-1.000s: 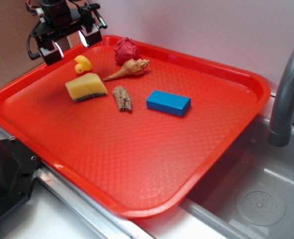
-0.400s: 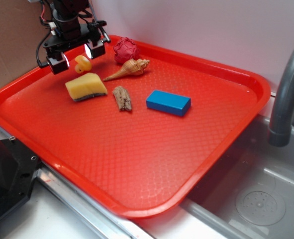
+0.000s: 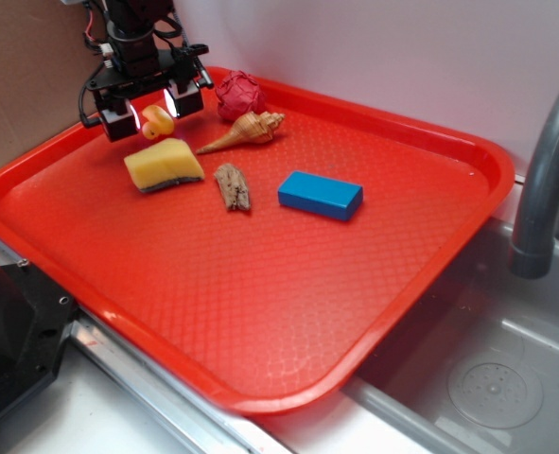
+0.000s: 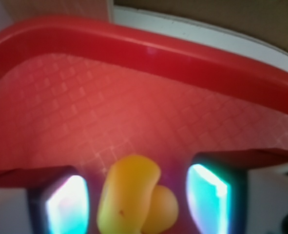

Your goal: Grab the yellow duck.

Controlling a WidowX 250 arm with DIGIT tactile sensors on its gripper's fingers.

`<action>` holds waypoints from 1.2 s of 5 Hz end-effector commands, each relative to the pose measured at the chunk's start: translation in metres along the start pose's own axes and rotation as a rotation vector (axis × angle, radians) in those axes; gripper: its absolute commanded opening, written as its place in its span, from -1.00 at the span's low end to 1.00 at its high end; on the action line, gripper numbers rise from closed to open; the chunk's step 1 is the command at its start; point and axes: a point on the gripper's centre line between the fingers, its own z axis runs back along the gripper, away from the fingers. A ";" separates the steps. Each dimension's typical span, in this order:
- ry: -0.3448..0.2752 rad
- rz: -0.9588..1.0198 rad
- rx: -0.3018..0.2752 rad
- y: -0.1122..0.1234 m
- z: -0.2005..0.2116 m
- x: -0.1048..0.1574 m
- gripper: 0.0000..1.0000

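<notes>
Duck [image 3: 157, 120], small, glossy yellow, orange beak, on red tray [image 3: 288, 274], between spread fingers of gripper [image 3: 152, 106]

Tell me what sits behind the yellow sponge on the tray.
Behind the yellow sponge sits the yellow duck, between the open fingers of the gripper. The gripper covers the tray floor beyond the duck, and the duck's base is hidden.

yellow duck [image 4: 129, 200]: blurred, cut off at wrist view's bottom | hand [image 4: 134, 204]: fingers cropped
</notes>
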 end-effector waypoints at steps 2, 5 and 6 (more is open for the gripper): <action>-0.029 0.020 -0.041 -0.001 0.012 0.016 -1.00; 0.113 -0.257 -0.173 -0.006 0.119 -0.025 -1.00; 0.211 -0.494 -0.230 -0.002 0.165 -0.061 -1.00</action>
